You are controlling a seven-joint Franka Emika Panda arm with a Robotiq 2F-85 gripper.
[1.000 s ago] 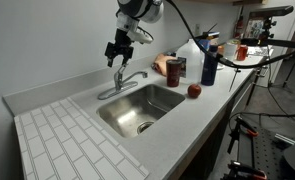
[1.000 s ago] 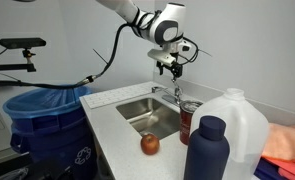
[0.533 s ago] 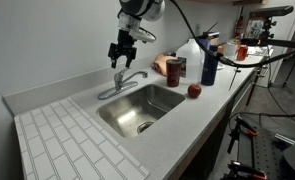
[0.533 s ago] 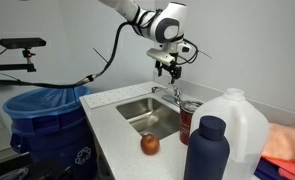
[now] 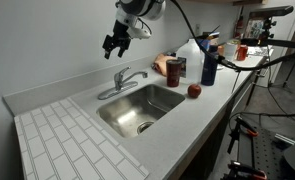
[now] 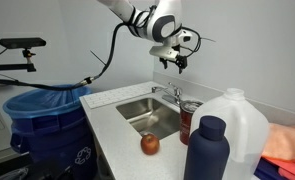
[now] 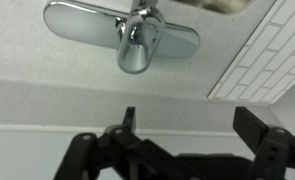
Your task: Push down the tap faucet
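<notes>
The chrome tap faucet (image 5: 124, 80) stands at the back rim of the steel sink, lever on top and thin curved spout reaching right over the basin. It also shows in an exterior view (image 6: 172, 96) and from above in the wrist view (image 7: 135, 40). My gripper (image 5: 112, 42) hangs in the air above the faucet, clear of it, near the wall. It shows in an exterior view (image 6: 177, 62) as well. In the wrist view its two fingers (image 7: 192, 125) are spread apart with nothing between them.
The steel sink basin (image 5: 137, 110) is set in a white counter with a tiled drainboard (image 5: 67, 145). Right of the faucet stand a dark red tumbler, a red apple (image 5: 194, 91), a dark blue bottle (image 5: 209, 62) and a white jug (image 6: 232, 125).
My gripper has risen from just above the faucet lever to well above it and moved slightly toward the wall. The faucet looks the same.
</notes>
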